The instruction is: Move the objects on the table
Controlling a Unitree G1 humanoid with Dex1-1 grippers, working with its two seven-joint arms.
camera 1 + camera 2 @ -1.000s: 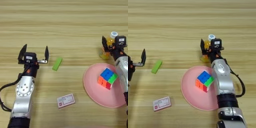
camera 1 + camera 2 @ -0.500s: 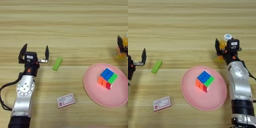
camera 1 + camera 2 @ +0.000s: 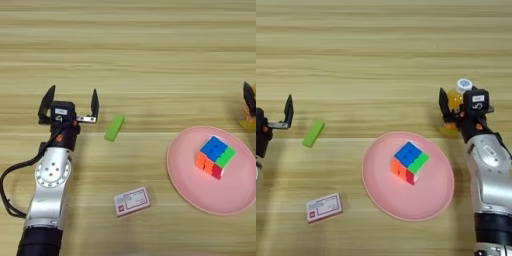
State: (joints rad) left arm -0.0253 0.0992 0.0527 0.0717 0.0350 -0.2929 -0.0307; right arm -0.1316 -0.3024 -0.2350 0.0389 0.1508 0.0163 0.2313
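- Our right gripper (image 3: 456, 106) is just right of the pink plate (image 3: 381, 195), and its fingers squeeze the orange juice bottle (image 3: 456, 99).
- The puzzle cube (image 3: 409, 162) sits on the plate.
- Our left gripper (image 3: 70, 103) waits far left of the plate, fingers spread wide and holding nothing.
- The green bar (image 3: 114, 128) lies left of the plate.
- The red-and-white box (image 3: 132, 201) lies on the table (image 3: 140, 50), left of the plate and nearer to us.
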